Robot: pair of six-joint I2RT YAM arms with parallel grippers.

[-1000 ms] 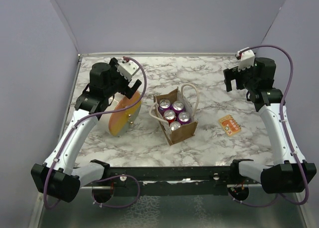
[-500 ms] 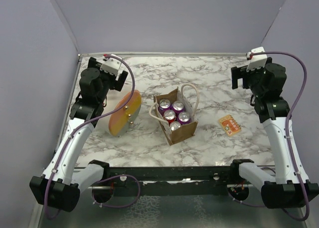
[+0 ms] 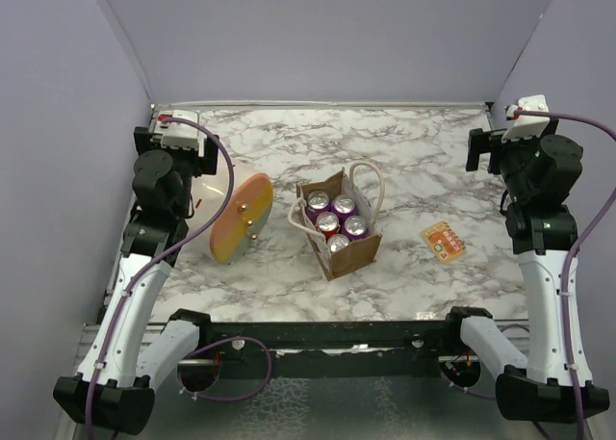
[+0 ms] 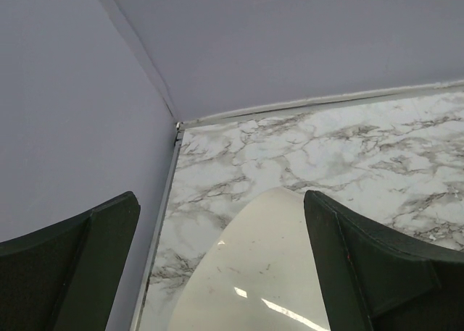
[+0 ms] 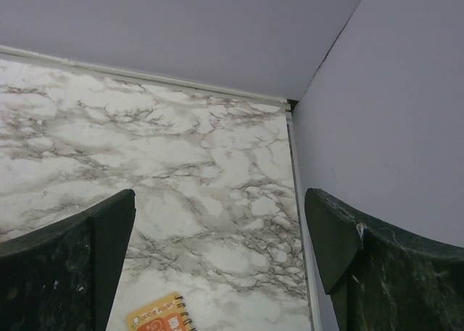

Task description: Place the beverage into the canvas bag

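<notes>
The tan-brown canvas bag point(image 3: 353, 254) with cream rope handles stands upright at the table's middle. Several beverage cans point(image 3: 344, 206) with silver tops stand inside it, most of them purple. My left gripper point(image 3: 197, 151) is raised at the far left, well away from the bag. In the left wrist view point(image 4: 221, 200) its jaws are wide open and empty. My right gripper point(image 3: 479, 151) is raised at the far right, also away from the bag. In the right wrist view point(image 5: 221, 197) it is wide open and empty. Neither wrist view shows the bag.
A large cream cylinder with an orange end point(image 3: 236, 219) lies left of the bag; its cream side point(image 4: 254, 273) shows below my left fingers. A small orange notebook point(image 3: 443, 241) lies right of the bag and shows in the right wrist view point(image 5: 156, 318). Walls enclose three sides.
Both arms have drawn outward and back: the left gripper moved left away from the cylinder, the right gripper moved right toward the wall. The bag and cans have not moved.
</notes>
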